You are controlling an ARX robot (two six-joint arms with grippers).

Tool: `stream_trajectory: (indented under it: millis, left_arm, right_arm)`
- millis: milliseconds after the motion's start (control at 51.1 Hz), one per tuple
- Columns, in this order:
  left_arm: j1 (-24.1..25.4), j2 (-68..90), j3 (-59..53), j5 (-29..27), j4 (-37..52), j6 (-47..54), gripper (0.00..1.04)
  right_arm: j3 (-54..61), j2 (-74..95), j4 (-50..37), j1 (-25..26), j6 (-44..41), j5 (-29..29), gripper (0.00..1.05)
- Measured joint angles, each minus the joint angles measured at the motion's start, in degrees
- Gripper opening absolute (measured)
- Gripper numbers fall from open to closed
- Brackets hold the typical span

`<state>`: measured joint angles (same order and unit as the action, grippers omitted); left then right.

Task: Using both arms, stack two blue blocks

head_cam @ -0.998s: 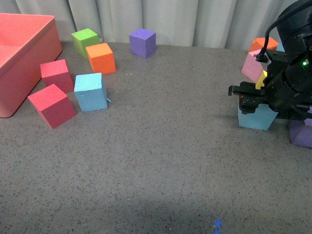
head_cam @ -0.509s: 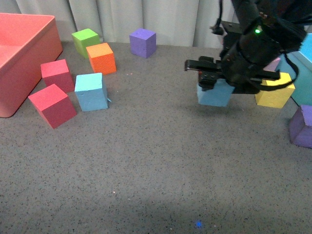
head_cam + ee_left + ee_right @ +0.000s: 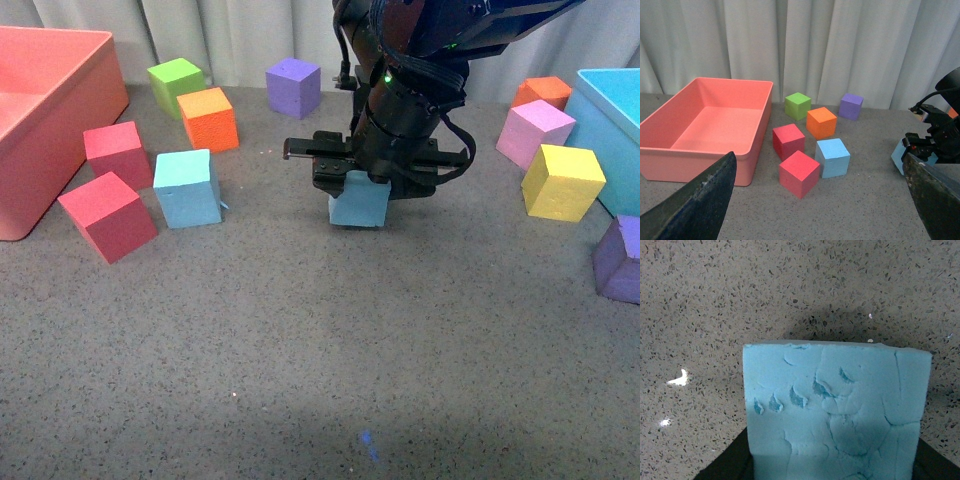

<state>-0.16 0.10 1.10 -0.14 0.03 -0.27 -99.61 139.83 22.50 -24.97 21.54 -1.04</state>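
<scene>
Jaws of the right gripper (image 3: pixel 360 186) pinch one blue block (image 3: pixel 358 208) from both sides. This block is near the middle of the gray worktop (image 3: pixel 300 350), low down, and I cannot tell if it touches the worktop. The right wrist view shows its dented face close up, with a dark shadow on the worktop behind it. The other blue block (image 3: pixel 187 188) sits well to the left, near a red block (image 3: pixel 108 215) and an orange block (image 3: pixel 207 119). The left gripper (image 3: pixel 818 165) has its jaws spread wide, holding nothing.
</scene>
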Motion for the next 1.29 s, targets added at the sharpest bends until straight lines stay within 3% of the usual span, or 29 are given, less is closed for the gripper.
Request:
stream_trajectory:
  millis: [215,352,450,509,548,626,685,900,1291]
  left_arm:
    - [0.0,0.0,0.0,0.0,0.0,0.0,0.98]
    - [0.0,0.0,0.0,0.0,0.0,0.0,0.98]
    - [0.0,0.0,0.0,-0.02,0.0,0.0,0.98]
    - [0.0,0.0,0.0,0.0,0.0,0.0,0.98]
    - [0.0,0.0,0.0,0.02,0.0,0.0,0.98]
    - [0.0,-0.02,0.0,-0.02,0.0,0.0,0.98]
    - [0.0,0.0,0.0,0.0,0.0,0.0,0.98]
    - [0.0,0.0,0.0,0.0,0.0,0.0,0.98]
    - [0.0,0.0,0.0,0.0,0.0,0.0,0.98]
  right_arm:
    - [3.34,-2.78,-4.17,0.02,0.52,1.01,0.96]
    - [7.91,-9.35,-8.39,0.04,-1.01,-0.98,0.95]
    - [13.31,-14.62,-16.5,0.33,-1.62,-3.48,0.94]
    - [22.67,-18.45,-37.22,0.48,-8.63,-14.91,0.83]
    - [31.19,-21.33,-52.54,1.29,-13.44,-19.04,0.74]
    - [46.51,-26.77,-77.22,4.46,-18.47,-18.34,0.56]
    - [53.48,-31.06,-84.32,6.36,-19.76,-17.16,0.45]
    - [73.37,-45.53,-89.79,12.24,-21.4,-11.52,0.0]
    - [86.9,-60.74,-87.95,17.33,-21.51,-6.8,0.01]
